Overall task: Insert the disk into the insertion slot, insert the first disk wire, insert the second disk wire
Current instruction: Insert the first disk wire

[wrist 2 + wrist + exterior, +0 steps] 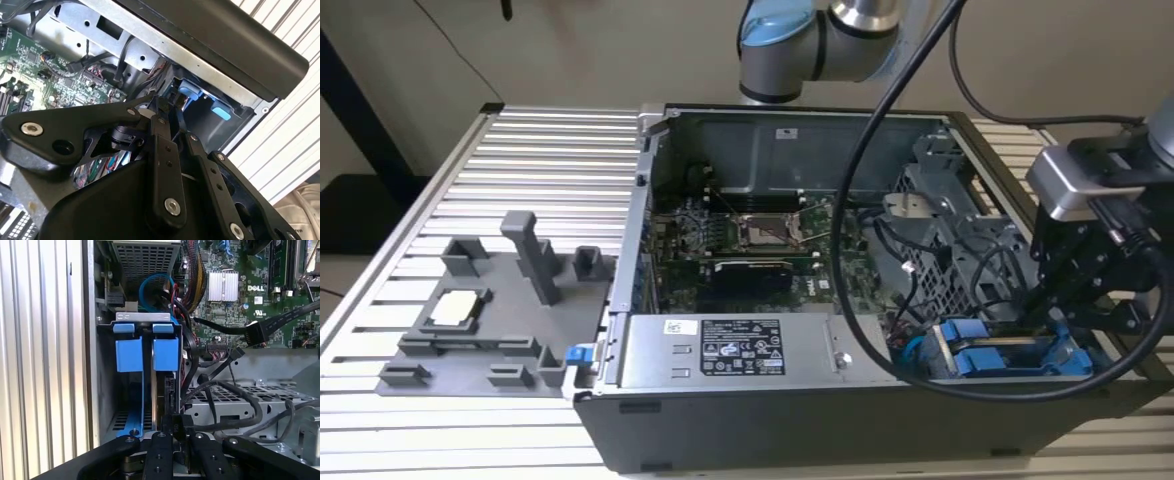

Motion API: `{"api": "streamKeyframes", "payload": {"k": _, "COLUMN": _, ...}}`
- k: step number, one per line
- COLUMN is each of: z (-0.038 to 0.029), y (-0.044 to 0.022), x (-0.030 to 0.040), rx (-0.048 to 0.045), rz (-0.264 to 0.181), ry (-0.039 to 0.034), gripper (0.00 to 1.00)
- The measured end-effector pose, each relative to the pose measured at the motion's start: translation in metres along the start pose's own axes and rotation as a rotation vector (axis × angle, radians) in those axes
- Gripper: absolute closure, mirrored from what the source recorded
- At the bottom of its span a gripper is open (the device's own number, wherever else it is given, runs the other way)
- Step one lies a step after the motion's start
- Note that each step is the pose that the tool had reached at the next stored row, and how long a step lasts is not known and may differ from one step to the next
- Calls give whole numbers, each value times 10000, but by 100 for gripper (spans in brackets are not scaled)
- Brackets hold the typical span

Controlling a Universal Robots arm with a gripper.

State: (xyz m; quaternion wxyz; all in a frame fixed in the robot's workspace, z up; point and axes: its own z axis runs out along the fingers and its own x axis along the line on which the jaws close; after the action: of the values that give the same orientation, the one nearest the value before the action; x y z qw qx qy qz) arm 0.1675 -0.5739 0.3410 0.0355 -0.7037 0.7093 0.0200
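The disk (165,390) sits upright in the insertion slot (142,317) of the drive bay. Its blue carrier (166,354) stands beside a second blue carrier (128,355). My gripper (180,440) hovers right at the disk's open end, with the fingers close together around a black wire connector (181,421). In the exterior view the gripper (1067,310) hangs over the blue carriers (1001,355) at the case's near corner on the exterior view's right. The second wrist view shows the fingers (162,150) pointing at the blue tabs (191,93).
The open computer case (720,430) lies on a slatted aluminium table (547,150). Loose black cables (225,390) and the motherboard (747,235) crowd the space beside the bay. A grey fixture plate (480,330) with upright posts stands on the exterior view's left.
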Motion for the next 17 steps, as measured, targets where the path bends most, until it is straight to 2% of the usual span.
{"api": "streamKeyframes", "payload": {"k": 7, "z": 24, "y": 0, "x": 2, "rx": 0, "rz": 0, "ry": 1, "gripper": 81}}
{"api": "streamKeyframes", "payload": {"k": 12, "z": 65, "y": 2, "x": 5, "rx": -1, "rz": 1, "ry": 5, "gripper": 81}}
{"api": "streamKeyframes", "payload": {"k": 17, "z": 70, "y": 2, "x": 6, "rx": -1, "rz": 1, "ry": -1, "gripper": 81}}
